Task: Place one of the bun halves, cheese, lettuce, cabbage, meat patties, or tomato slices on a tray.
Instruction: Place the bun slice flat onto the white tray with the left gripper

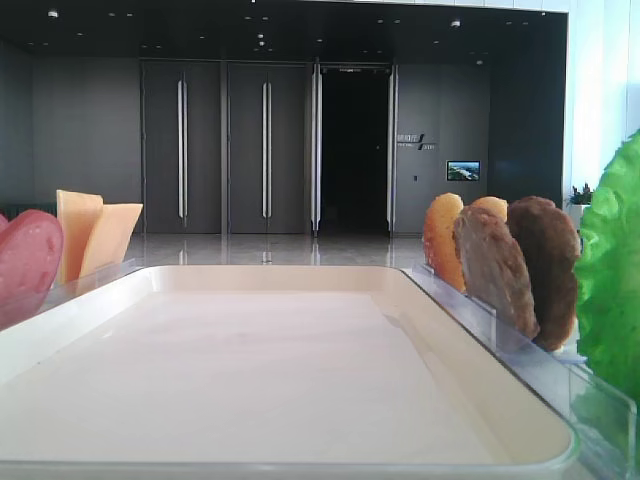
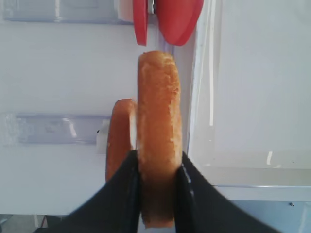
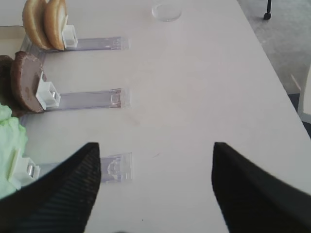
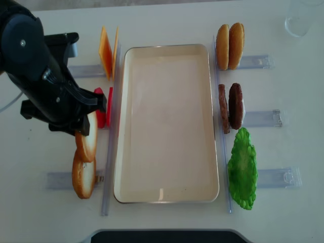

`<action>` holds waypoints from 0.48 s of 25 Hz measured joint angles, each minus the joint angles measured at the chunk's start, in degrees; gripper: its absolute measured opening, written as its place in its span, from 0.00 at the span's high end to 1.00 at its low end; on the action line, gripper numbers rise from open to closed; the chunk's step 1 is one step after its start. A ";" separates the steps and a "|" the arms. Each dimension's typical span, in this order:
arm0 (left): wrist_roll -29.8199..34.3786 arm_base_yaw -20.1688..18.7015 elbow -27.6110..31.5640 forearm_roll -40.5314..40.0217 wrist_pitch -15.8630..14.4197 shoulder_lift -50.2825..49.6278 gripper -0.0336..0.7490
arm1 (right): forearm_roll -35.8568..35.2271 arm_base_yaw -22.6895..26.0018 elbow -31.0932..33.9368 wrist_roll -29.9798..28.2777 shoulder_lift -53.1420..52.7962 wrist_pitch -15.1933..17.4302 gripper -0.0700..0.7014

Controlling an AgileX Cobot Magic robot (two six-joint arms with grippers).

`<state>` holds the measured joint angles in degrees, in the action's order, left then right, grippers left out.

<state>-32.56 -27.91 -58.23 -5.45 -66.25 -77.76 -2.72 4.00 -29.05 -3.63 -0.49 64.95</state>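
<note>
Left hand (image 2: 158, 179) pinches a golden-brown bun half (image 2: 158, 131) on edge, at 9 o'clock of the cream tray (image 4: 167, 195); a second bun half (image 4: 82, 178) stands just beside, tomato slices (image 4: 100, 114) at 10 o'clock. Right hand (image 3: 155, 184) spread above the table (image 3: 194, 97).

I work in what looks like an office or commercial lobby: beyond my white table (image 4: 167, 223) stand tall dark wall panels with long vertical handles (image 1: 181, 150), an open dark doorway (image 1: 353, 150), a small lit screen (image 1: 462, 171) and a polished floor (image 1: 270, 250).
</note>
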 joint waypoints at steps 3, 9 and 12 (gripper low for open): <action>1.85 0.02 0.00 2.25 2.34 0.00 0.78 | 0.00 0.00 0.00 0.00 0.00 0.00 0.31; 7.62 0.02 0.00 11.00 7.52 0.00 0.78 | 0.00 0.00 0.00 0.00 0.00 0.00 0.31; 12.84 0.02 0.00 17.53 9.62 0.00 0.78 | 0.00 0.00 0.00 0.00 0.00 0.00 0.31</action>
<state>-19.72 -27.90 -58.23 12.08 -56.63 -77.76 -2.72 4.00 -29.05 -3.63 -0.49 64.95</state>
